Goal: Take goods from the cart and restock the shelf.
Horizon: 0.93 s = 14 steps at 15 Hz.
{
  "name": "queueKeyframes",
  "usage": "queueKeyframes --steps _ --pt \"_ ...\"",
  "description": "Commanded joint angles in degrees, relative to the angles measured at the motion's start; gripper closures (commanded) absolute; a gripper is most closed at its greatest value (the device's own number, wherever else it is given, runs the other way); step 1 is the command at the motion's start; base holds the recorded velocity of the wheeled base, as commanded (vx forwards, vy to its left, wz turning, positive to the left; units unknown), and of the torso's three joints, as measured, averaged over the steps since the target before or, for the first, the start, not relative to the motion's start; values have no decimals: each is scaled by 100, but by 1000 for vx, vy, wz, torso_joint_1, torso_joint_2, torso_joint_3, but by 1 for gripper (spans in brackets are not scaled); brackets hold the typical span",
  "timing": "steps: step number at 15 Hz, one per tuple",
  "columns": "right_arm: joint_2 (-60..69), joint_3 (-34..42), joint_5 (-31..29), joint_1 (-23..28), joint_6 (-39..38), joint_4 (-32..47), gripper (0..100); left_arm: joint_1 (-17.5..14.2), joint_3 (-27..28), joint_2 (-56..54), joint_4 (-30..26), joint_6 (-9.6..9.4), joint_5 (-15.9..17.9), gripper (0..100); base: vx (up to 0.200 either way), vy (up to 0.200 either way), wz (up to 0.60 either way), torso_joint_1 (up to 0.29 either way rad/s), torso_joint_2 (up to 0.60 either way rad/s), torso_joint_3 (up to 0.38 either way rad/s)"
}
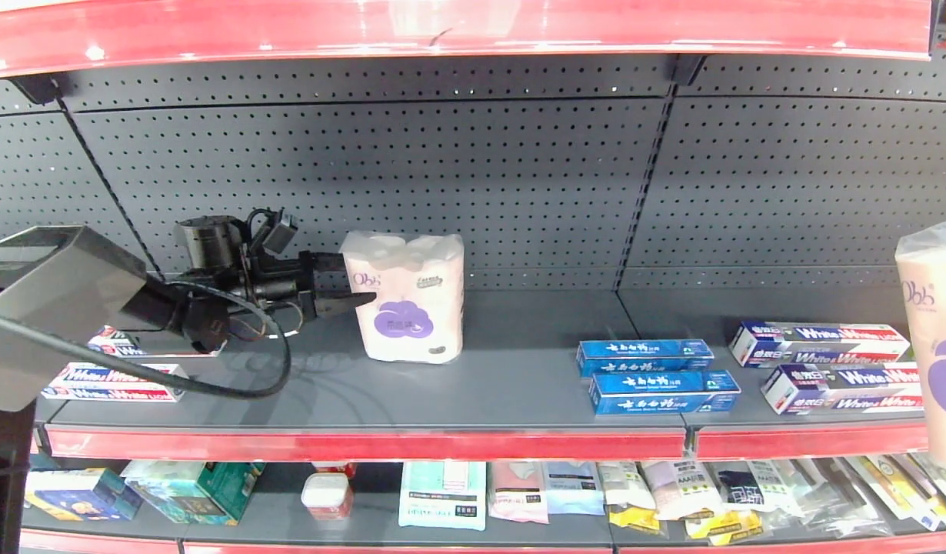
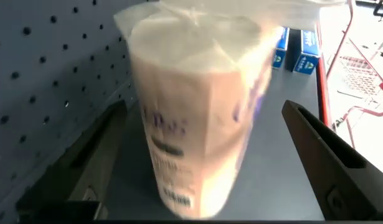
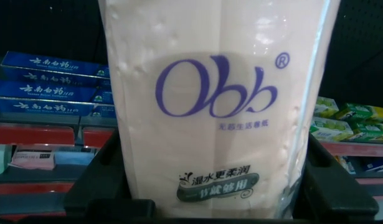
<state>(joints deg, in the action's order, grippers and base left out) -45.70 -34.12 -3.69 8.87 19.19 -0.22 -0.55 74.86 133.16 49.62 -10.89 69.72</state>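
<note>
Okay, tissue pack (image 1: 411,300) stands upright on the shelf (image 1: 519,385), at 9 o'clock of the blue toothpaste boxes (image 1: 657,377). Left gripper (image 1: 358,278) straddles it, fingers spread wide, gaps both sides. Back straight out, no sideways drift. Right gripper (image 3: 216,180) is clamped on the second pack (image 1: 934,338), out at 3 o'clock.

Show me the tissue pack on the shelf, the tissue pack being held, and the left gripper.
shelf tissue pack (image 1: 408,308): head view, front face.
held tissue pack (image 3: 216,106): right wrist view, printed front.
left gripper (image 1: 360,278): head view, between its fingertips.
</note>
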Motion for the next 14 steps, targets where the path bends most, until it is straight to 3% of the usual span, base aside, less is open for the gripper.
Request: queueKeyframes --steps 1,3,8,14 --pt "-26 2 0 0 6 -4 100 125 195 211 22 157 24 0 0 0 0 0 0 0" --pt "-18 11 0 0 6 4 100 266 266 255 31 280 33 0 0 0 0 0 0 0" --pt "-26 11 0 35 6 4 100 459 802 606 39 289 42 0 0 0 0 0 0 0" --pt "-26 11 9 53 -3 4 100 547 846 606 -5 342 -20 0 0 0 0 0 0 0"
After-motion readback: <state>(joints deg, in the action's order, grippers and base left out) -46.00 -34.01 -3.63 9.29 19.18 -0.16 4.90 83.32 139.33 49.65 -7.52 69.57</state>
